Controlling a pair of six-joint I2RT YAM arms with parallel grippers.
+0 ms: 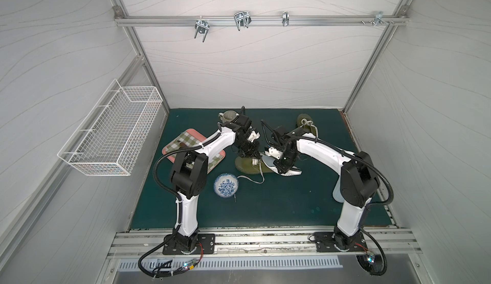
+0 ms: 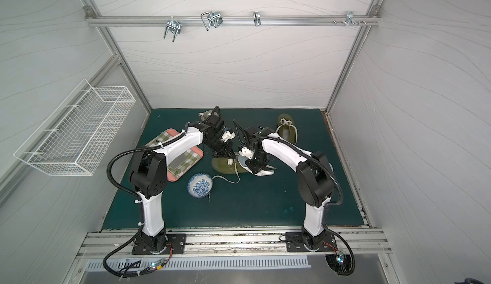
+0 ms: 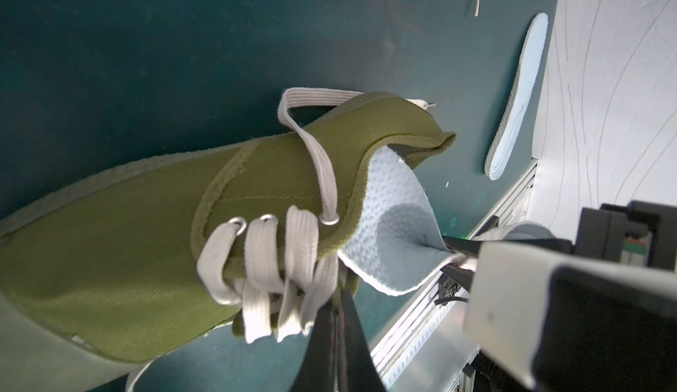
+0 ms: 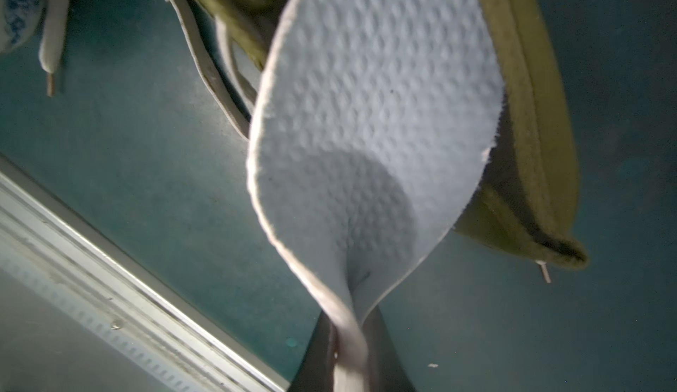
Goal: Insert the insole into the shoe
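While left gripper [image 3: 335, 317] is pinched shut on the olive shoe [image 3: 128, 232] at its lacing, right gripper [image 4: 348, 357] nips the heel of the insole [image 4: 366, 115], forepart inside the shoe mouth. Left wrist view shows spare insole [image 3: 520, 89] whole; both top views hide most behind right arm [image 1: 353, 179].

Insole [image 3: 388, 225] partly in shoe [image 3: 146, 243] — bowl [image 1: 226, 185] before it.

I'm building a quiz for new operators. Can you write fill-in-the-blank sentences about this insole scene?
The right gripper pinches the insole at its ____ end.
The left gripper holds the laced front of the ____.
A spare insole lies flat beside the ____ arm.
The bowl is blue and ____.
Missing: heel; shoe; right; white.
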